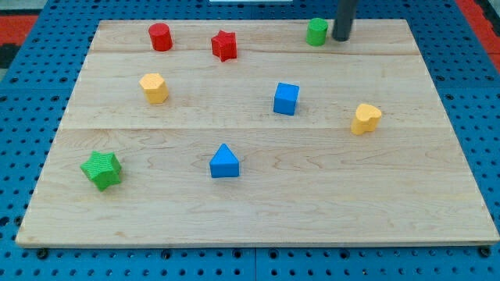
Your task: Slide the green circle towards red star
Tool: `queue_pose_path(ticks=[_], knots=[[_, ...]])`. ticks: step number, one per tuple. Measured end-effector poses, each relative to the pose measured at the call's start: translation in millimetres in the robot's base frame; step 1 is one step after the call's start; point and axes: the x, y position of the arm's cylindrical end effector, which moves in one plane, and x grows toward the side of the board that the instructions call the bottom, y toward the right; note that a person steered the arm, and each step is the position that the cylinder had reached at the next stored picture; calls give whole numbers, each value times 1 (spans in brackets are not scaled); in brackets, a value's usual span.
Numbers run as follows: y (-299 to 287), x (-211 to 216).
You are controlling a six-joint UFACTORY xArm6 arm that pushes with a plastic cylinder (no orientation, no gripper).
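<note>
So the board (258,195) has our green circle (316,32) up at 12 o'clock, red star (224,45) off at its 9. Our tip (341,38), no jaws, sits just at its 3, so next we'd push toward 9.

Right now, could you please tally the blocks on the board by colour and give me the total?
Red: 2, the red cylinder and red star
Green: 2, the green circle and green star
Yellow: 2, the yellow hexagon and yellow heart
Blue: 2, the blue cube and blue triangle
Total: 8
</note>
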Motion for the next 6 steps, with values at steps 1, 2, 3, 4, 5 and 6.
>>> queue_pose_path(ticks=[1, 2, 3, 4, 5, 6], knots=[[19, -14], [-55, -32], [-68, 4], [-60, 6], [-59, 33], [-98, 31]])
